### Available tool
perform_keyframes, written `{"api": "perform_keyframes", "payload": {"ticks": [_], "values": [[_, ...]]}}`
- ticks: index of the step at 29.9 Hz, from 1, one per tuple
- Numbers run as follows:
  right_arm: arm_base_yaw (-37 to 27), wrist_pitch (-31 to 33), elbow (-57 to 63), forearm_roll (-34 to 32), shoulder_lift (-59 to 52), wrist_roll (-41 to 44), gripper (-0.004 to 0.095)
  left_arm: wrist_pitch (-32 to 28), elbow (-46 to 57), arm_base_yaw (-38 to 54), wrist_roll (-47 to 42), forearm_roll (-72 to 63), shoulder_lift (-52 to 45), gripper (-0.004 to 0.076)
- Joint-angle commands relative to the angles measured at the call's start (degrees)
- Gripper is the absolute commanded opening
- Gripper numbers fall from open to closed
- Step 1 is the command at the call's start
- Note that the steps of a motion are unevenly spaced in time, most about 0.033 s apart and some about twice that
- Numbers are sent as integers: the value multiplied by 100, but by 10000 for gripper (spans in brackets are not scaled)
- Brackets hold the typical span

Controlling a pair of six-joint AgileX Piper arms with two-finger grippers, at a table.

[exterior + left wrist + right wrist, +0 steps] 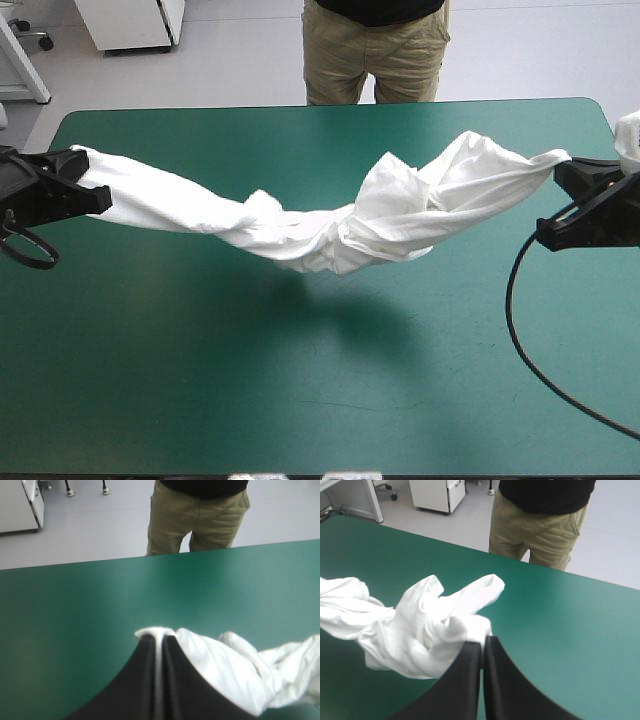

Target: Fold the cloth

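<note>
Two grippers, one load | left gripper (98,192) (159,639), at the left edge of the teal-green tabletop (300,400), clamped on one end of the T-shirt (330,225) (225,670) (415,630) | T-shirt strung as a twisted, bunched rope across the far half, sagging mid-span above the tabletop, shadow (300,295) beneath | right gripper (562,168) (482,644), at the right edge, pinching the other end.

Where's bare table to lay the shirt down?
Widest bare patch: table between the sagging T-shirt and the near edge. Narrower strip between T-shirt and far edge. Crowded: the line from left hand to right hand, where the T-shirt hangs.
</note>
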Motion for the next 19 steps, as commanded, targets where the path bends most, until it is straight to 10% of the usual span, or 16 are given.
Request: {"api": "perform_keyframes", "payload": {"ticks": [1,19], "values": [[-6,-683,177,-10,231,-150,-13,-709,99,-25,23,-31,189,-9],[-6,-1420,231,-923,2635,-52,-13,-1207,111,-25,361,-131,2583,-9]]}}
